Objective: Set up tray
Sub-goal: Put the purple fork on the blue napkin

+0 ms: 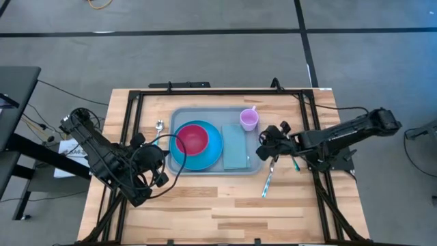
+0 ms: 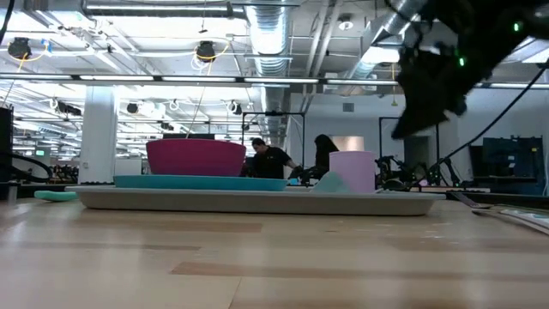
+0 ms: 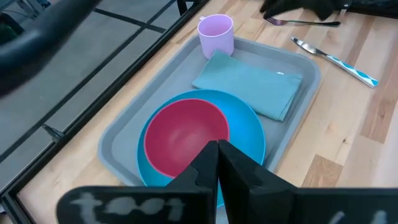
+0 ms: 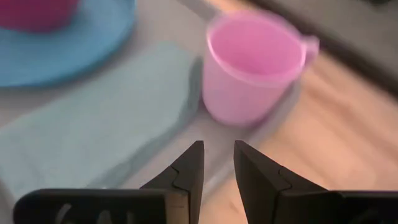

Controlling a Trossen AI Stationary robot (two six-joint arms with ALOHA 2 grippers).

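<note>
- Wooden tabletop carries the tray at centre, likely within both arms' reach.
- On it: blue plate with red bowl, napkin, pink cup at 1 o'clock.
- Right gripper, fingers parted and empty, hovers at 3 o'clock near fork and knife.
- Left gripper is clenched at 9 o'clock.

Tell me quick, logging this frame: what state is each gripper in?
Left gripper: shut, holding nothing.
Right gripper: slightly open, empty, near the pink cup.
</note>
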